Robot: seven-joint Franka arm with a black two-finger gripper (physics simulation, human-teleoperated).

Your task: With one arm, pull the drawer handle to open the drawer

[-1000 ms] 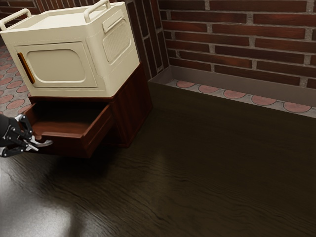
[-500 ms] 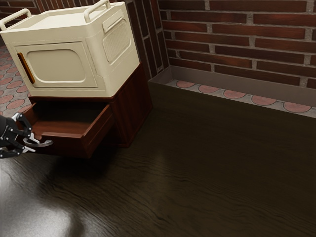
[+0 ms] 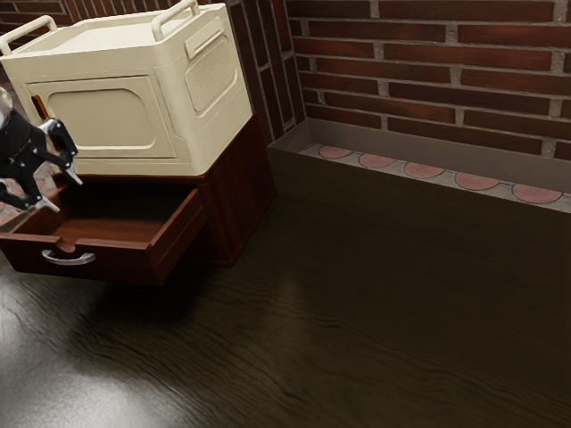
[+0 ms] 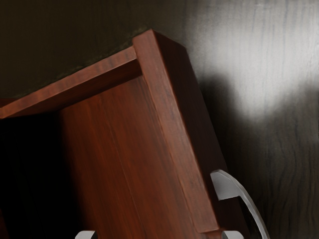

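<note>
At the exterior view's far left, the robot's gripper (image 3: 63, 193) is mostly black, with a smooth, dark housing (image 3: 16, 143). A pale grey, rounded part (image 3: 4, 103) of the arm meets it at the exterior view's left edge. Two angular black linkages branch from the housing, one left and one right, each dotted with small, round silvery pins at its joints. Both end in slim, pale grey fingertips (image 3: 75, 177), tapered like blunt wedges; in the wrist view their ends look smooth and rounded.

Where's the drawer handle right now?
The handle is toward the exterior view's left, on the front of the pulled-out drawer, below the open tool in that view.
</note>
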